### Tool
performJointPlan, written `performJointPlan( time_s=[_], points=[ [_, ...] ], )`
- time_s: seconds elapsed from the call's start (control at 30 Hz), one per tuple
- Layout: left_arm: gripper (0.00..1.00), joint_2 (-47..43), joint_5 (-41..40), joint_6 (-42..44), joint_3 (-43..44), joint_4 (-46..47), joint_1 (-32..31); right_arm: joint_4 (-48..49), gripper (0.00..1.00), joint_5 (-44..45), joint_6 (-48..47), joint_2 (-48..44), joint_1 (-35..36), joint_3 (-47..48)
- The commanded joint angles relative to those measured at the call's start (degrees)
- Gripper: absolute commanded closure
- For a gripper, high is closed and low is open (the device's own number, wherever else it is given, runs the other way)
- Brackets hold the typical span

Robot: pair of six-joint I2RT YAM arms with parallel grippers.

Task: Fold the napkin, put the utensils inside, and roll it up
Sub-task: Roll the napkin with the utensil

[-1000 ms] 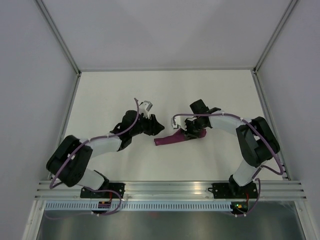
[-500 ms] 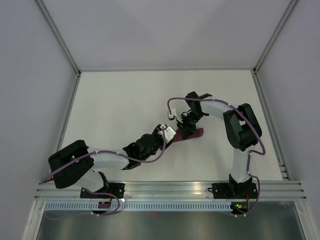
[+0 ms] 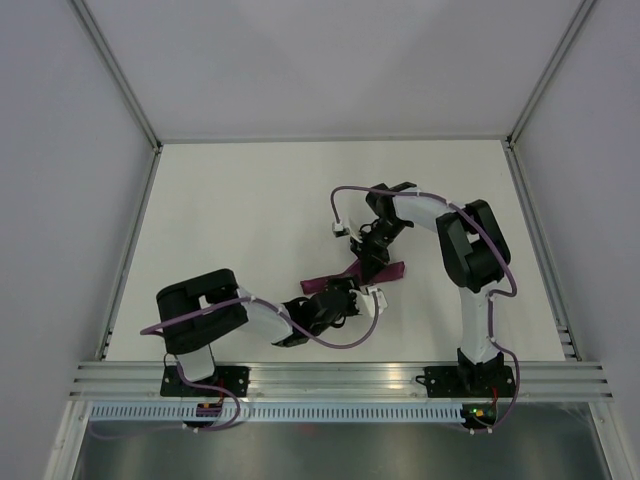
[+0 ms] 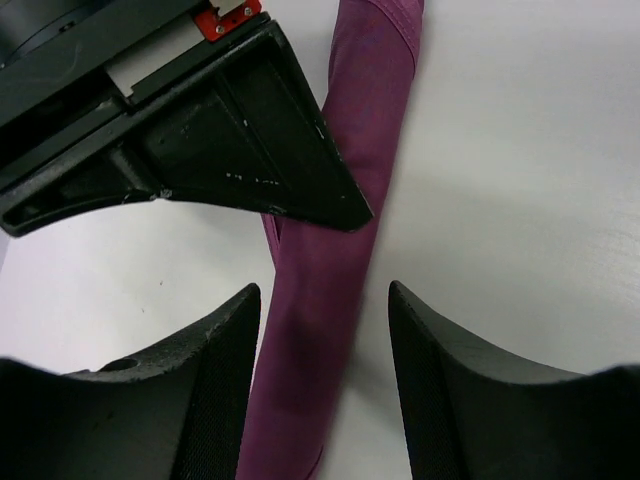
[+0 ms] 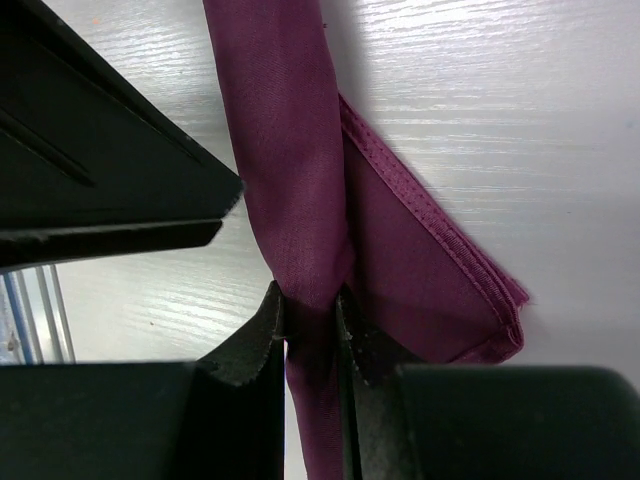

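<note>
Bench [image 3: 220, 220] of white, faintly grained board fills the floor of a pale-walled enclosure. Two white-and-black jointed arms reach in from the near edge: the left arm [image 3: 250, 315] lies low and bends to the right, and the right arm [image 3: 470, 250] rises and hooks back toward the middle. Between them, a little right of centre on the bench, lies the plum-purple fabric napkin [image 3: 325, 283], wound into a narrow roll. In the right wrist view a flat folded corner with a stitched hem spreads out beside the roll [image 5: 290, 150].

The black two-finger right claw [image 5: 310, 305] is clamped on the napkin, its tips pinching the roll tightly near that corner. The black left claw [image 4: 322, 300] stands apart, one finger on each side of the roll [image 4: 330, 250] further along; whether it touches the cloth I cannot tell. The two claws sit close together.
</note>
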Motion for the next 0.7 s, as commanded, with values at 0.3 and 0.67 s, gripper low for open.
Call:
performJointPlan(
  time_s=[0.3, 0.67],
  points=[
    [0.46, 7.79, -0.90, 5.38, 6.21, -1.72, 0.39, -0.25, 0.94, 9.24, -2.14, 8.40, 0.21, -1.57],
    [0.94, 5.77, 7.62, -0.68, 9.72, -14.19, 3.55, -1.06, 0.69, 5.55, -1.36, 6.04, -1.10, -0.08]
  ],
)
